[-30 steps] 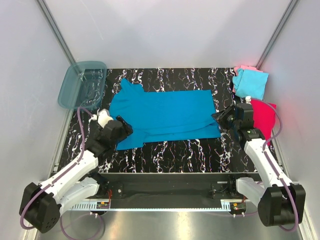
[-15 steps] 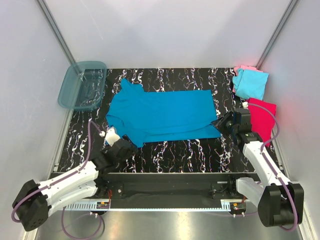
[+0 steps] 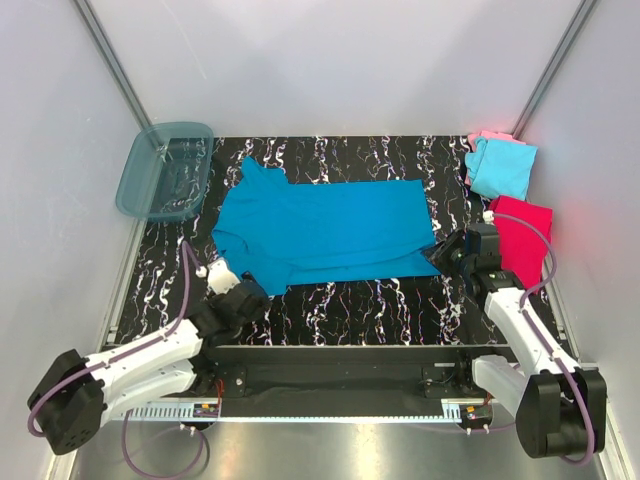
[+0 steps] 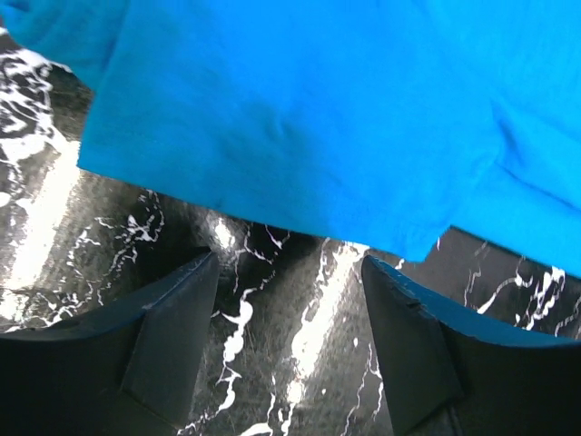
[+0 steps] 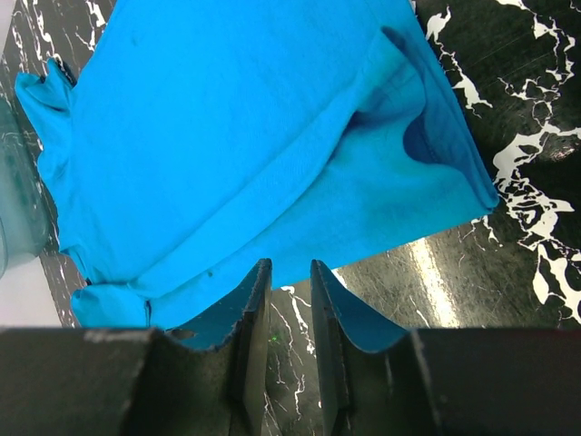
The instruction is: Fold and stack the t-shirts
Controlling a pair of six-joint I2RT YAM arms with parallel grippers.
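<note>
Left wrist, right wrist: left claw [image 4: 289, 263] open, right claw [image 5: 288, 265] barely parted, neither pinches any layer of large teal-blue cloth t-shirt [image 4: 300, 118].

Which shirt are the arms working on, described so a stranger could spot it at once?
On the black marbled table, look at the middle, between the plastic tub at the left and the smaller shirts at the right. The teal-blue t-shirt lies spread out there. It is the largest cloth and darker than the light cyan shirt.
</note>
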